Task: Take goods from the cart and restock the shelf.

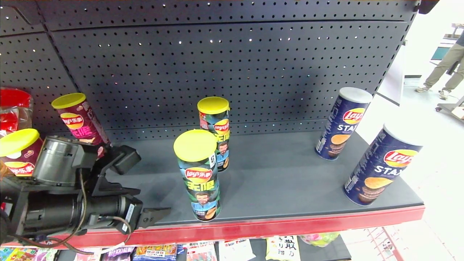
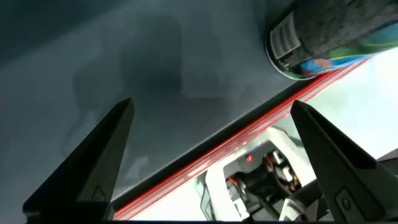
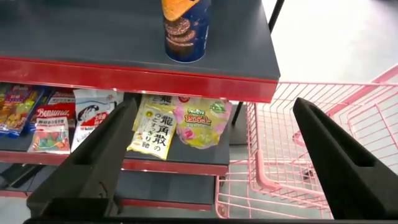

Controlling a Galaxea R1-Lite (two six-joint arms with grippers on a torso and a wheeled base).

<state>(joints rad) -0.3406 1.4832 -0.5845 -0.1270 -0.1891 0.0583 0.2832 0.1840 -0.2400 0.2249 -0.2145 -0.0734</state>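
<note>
Dark shelf (image 1: 290, 174), pegboard back. Two green cans (image 1: 199, 174) stood upright mid-shelf, two blue cans (image 1: 342, 123) toward its right end. Left gripper (image 2: 212, 104) hung at the red front edge, fingers spread, empty. Right gripper (image 3: 216, 102) fingers also apart, empty; pink cart (image 3: 264, 177) stood beside the lower tiers.

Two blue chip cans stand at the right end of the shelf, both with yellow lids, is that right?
No. The rear blue can and front blue can stand at the right end of the shelf, but the head view shows pale lids, not yellow.
</note>
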